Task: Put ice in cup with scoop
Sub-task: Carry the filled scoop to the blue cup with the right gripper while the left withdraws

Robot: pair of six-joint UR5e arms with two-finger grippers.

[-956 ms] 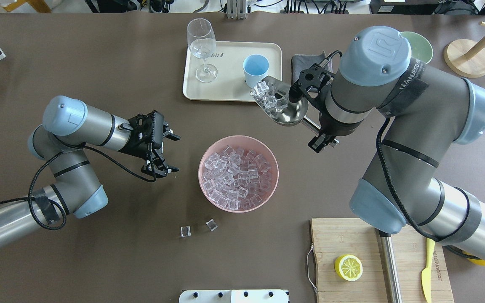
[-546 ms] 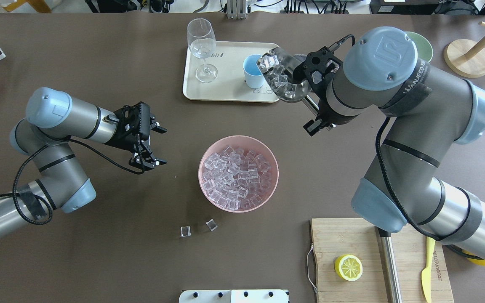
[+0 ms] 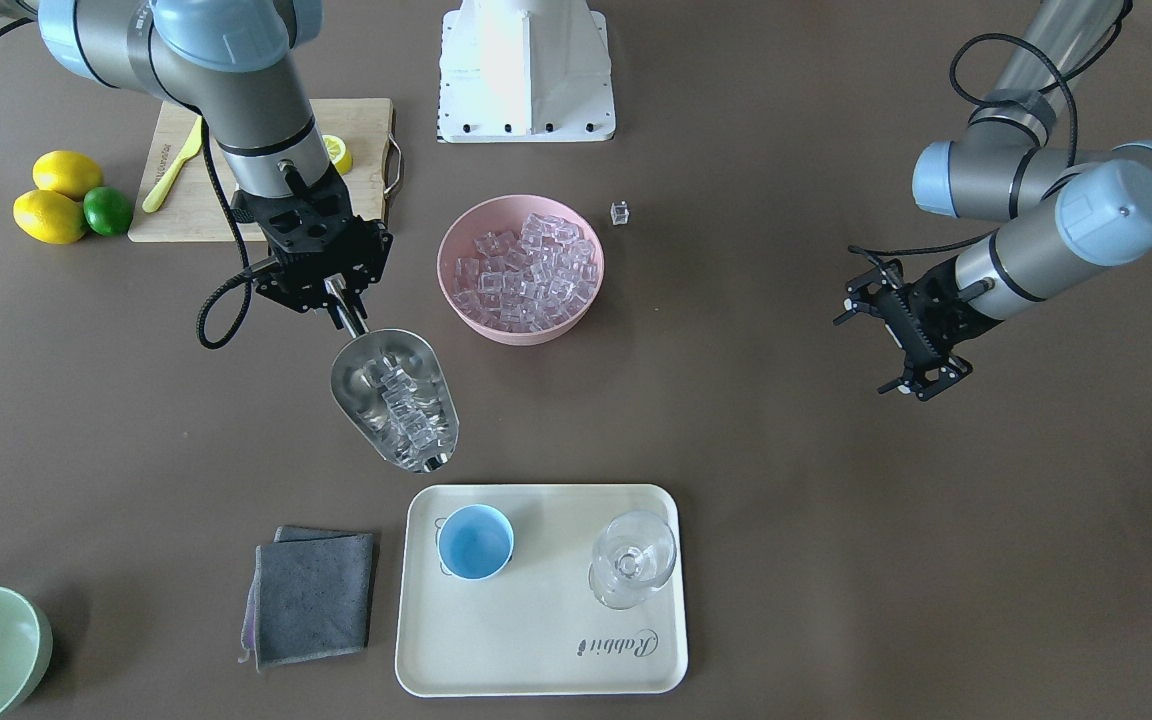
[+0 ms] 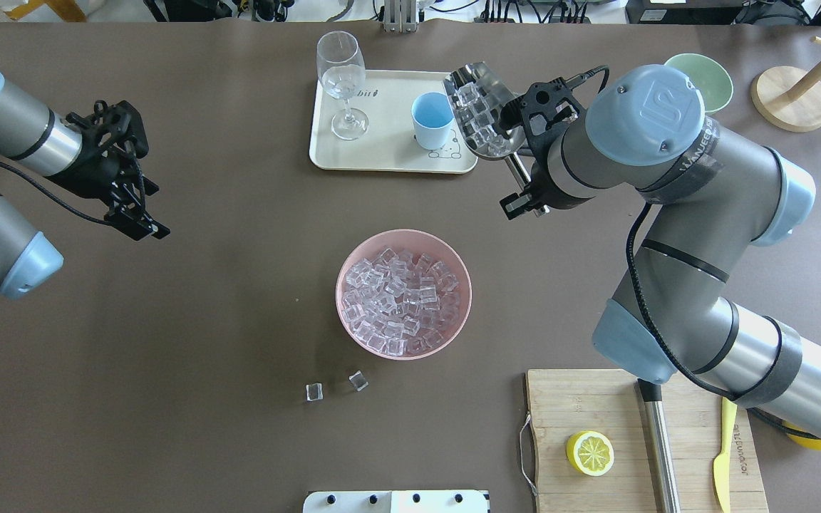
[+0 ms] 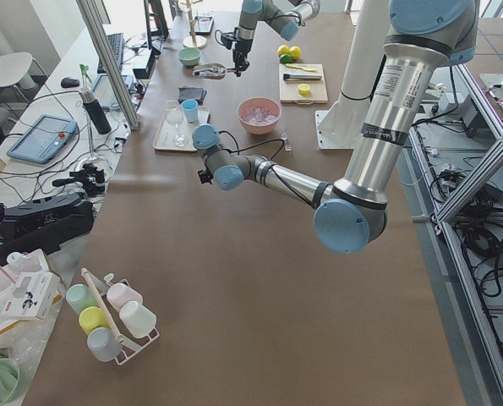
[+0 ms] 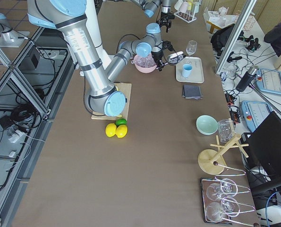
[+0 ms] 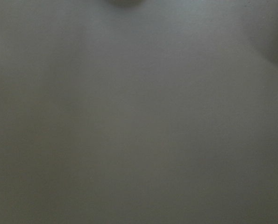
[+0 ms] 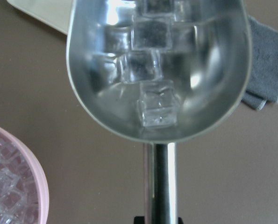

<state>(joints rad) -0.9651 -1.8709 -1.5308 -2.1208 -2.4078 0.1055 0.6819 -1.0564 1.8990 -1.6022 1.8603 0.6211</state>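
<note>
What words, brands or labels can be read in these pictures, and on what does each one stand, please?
"Rabbit": cursive print on the cream tray.
"UR": logo on the right arm's blue joint cap.
"ANJEED": black strap on that arm, its beginning cut off.
Print on the yellow knife: too small to read.
Label on the left arm's silver tube: too small to read.

Shiny steel scoop raised off table, clear ice cubes inside, empty light-blue cup upright nearby

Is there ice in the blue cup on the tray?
No, the cup shows a bare blue inside, while the ice lies in the scoop.
</note>
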